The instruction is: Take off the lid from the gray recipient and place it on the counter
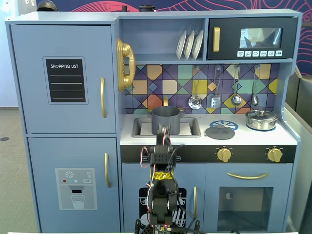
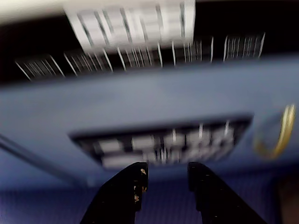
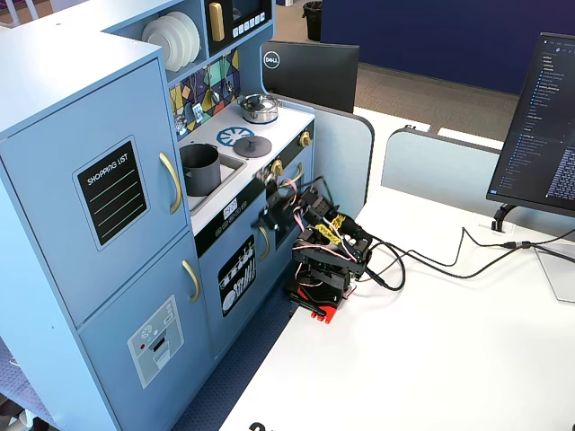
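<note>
Behind everything stands a blue toy kitchen against an office wall, set at the edge of a white desk (image 3: 467,359) with a monitor off to one side. We start at the black two-finger gripper (image 2: 166,172): in the wrist view its fingers (image 2: 128,186) are spread apart with nothing between them, and beyond them we see only a blurred blue cabinet front. In both fixed views the arm is folded low in front of the kitchen, its tip near the black control strip below the sink.

Moving outward, the matte dark-gray cylindrical pot (image 1: 166,119) sits in the sink recess with its mouth open and no cover on it. The round matte dark-gray lid (image 1: 220,131) with its small central knob lies flat on the white counter (image 1: 243,139), just beside the printed blue burner mark (image 1: 229,124) and apart from the pot. A shiny silver pot (image 1: 261,119) stands further right with its own lid on.

We judge the task essentially done: lid off, lid on the counter, gripper empty. All that seems left is for the arm to settle at rest.
</note>
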{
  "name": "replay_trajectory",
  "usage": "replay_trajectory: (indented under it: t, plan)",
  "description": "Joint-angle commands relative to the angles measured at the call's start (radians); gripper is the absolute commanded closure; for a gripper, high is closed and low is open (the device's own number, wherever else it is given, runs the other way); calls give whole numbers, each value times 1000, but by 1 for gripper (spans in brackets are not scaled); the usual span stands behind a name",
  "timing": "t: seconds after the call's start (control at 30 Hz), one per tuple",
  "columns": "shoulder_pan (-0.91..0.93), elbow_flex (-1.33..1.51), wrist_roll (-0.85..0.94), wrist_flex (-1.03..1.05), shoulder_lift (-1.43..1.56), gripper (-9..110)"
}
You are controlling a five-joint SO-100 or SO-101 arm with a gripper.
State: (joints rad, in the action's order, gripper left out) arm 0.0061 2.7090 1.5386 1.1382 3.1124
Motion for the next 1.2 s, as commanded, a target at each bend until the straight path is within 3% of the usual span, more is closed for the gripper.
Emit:
replay_trajectory:
  t: [0.0,0.13,0.5,1.17]
  plan:
    - [-38,255,-2,-141,40,101]
    - [-109,291,-130,-74,-28,101]
    - [-71,293,-12,391,64,101]
    - [-32,293,-28,391,66,99]
